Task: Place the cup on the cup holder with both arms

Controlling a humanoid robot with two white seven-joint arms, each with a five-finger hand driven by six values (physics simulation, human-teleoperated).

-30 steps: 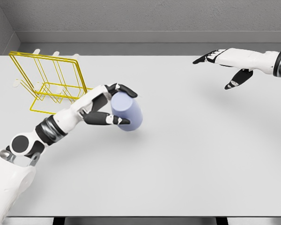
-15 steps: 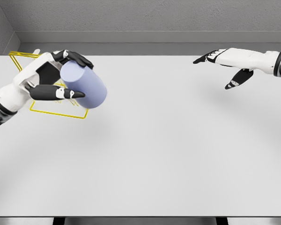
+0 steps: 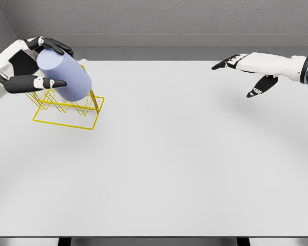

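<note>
Left hand [image 3: 21, 69] now higher, upper left of frame, fingers wrapped round lavender cup [image 3: 64, 75], tilted above yellow wire cup holder [image 3: 66, 105]. Right hand [image 3: 246, 69] unmoved upper right, fingers spread.

Bright, even, diffuse light from overhead. The flat white matte table [image 3: 169, 169] shows only faint, soft grey shadows, one just below the white right hand [image 3: 246, 72]. Sharp render, no glare, blur or edge distortion.

A pale lavender cylindrical cup [image 3: 65, 77] is tilted, its base toward four o'clock, above a yellow wire-frame cup holder [image 3: 66, 105] standing at the scene's ten o'clock.
</note>
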